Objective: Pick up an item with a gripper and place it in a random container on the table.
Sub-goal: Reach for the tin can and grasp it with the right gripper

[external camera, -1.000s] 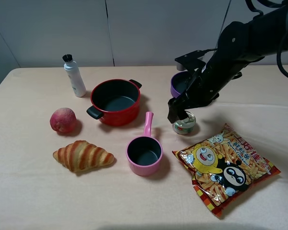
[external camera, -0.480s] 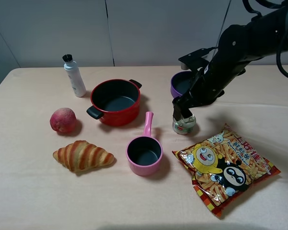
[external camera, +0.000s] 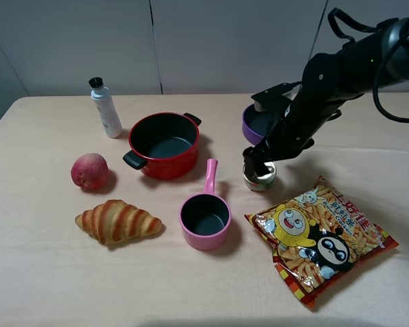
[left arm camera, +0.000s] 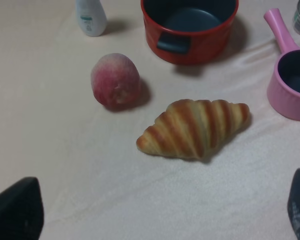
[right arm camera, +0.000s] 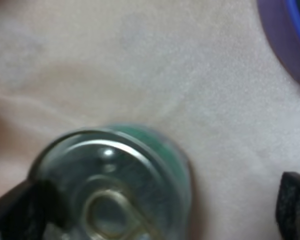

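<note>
Dropping through the last second, the right gripper (external camera: 259,167) has come down in the high view from a hover above the tin can (external camera: 261,180) to the can's own level, and its dark fingers now cover the can's upper part. The can itself has shifted slightly to the left, tipping a little: it stands on the table (external camera: 54,272), well to the right of the red pot (external camera: 165,162), past the pink saucepan (external camera: 203,235) and just in front of the purple pan (external camera: 249,127). From the left wrist, the left gripper (left arm camera: 157,215) hangs over bare cloth on the near side of the red pot, by the croissant (left arm camera: 195,127) and the peach (left arm camera: 115,80), its fingers spread wide with nothing between them. From the right wrist, the can's silver pull-tab lid looms close and blurred, with one black finger on each side of it, apart and not clamped. The approach looks finished, so the likely next step is squeezing shut on the can, then lifting it across to the red pot.
</note>
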Action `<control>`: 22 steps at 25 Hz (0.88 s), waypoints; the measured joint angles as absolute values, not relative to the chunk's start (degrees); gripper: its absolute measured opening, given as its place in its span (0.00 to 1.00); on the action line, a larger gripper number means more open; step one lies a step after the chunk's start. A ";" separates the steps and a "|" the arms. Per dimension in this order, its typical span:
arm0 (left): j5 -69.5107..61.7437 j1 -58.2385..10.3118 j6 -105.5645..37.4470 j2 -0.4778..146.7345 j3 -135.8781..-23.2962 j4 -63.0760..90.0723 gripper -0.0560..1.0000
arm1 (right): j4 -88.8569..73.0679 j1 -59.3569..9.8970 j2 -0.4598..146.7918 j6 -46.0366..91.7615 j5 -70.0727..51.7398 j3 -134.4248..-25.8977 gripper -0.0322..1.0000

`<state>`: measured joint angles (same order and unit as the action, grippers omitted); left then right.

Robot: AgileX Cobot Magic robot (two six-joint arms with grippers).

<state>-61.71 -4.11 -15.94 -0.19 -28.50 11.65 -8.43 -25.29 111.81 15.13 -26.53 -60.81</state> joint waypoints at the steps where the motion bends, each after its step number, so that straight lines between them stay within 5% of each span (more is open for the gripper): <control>1: -61.71 -4.11 -15.94 -0.19 -28.50 11.65 0.99 | -8.85 -25.29 112.03 15.06 -26.53 -60.83 0.70; 22: -61.71 -4.11 -15.94 -0.19 -28.50 11.65 0.99 | -9.69 -25.29 113.94 15.06 -27.49 -60.88 0.70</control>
<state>-61.71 -4.11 -15.94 -0.19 -28.50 11.65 -9.69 -25.29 113.94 15.06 -27.49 -60.88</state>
